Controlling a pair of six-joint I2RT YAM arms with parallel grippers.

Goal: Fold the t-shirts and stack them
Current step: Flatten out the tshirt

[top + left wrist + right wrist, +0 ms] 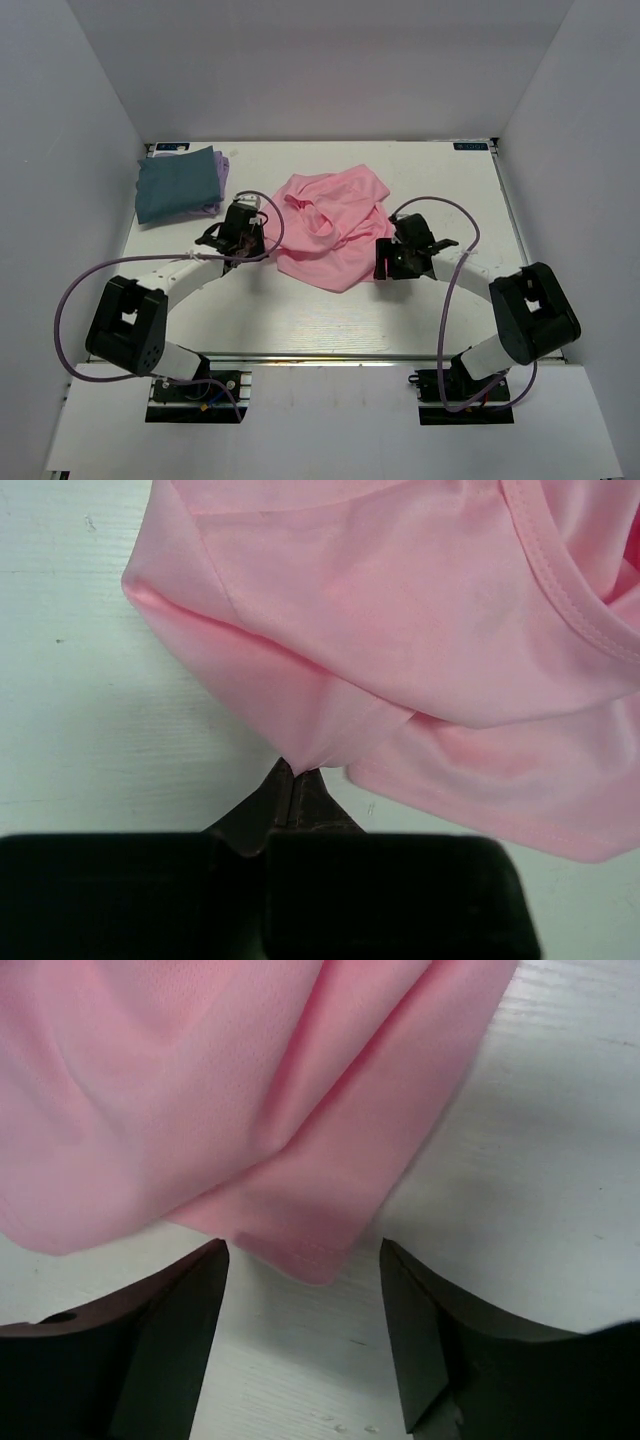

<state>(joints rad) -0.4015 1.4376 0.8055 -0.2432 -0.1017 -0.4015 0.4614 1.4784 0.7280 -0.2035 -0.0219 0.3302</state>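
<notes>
While my left gripper (296, 778) is clamped on a pinched fold at the edge of the pink t-shirt (330, 225), which lies crumpled mid-way across the table (330, 320) between the arms, my right gripper (303, 1252) has its jaws apart, straddling a hemmed corner without biting it. I'd push the right a touch deeper before squeezing, so it takes the whole hem, then lift both evenly. The teal t-shirt (178, 185) sits folded on the lavender t-shirt (222, 170), far left.

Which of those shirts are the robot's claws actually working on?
The pink t-shirt, crumpled mid-table: the left gripper pinches its edge, the right gripper straddles a corner. The teal t-shirt lies folded atop the lavender t-shirt, far left, untouched.
</notes>
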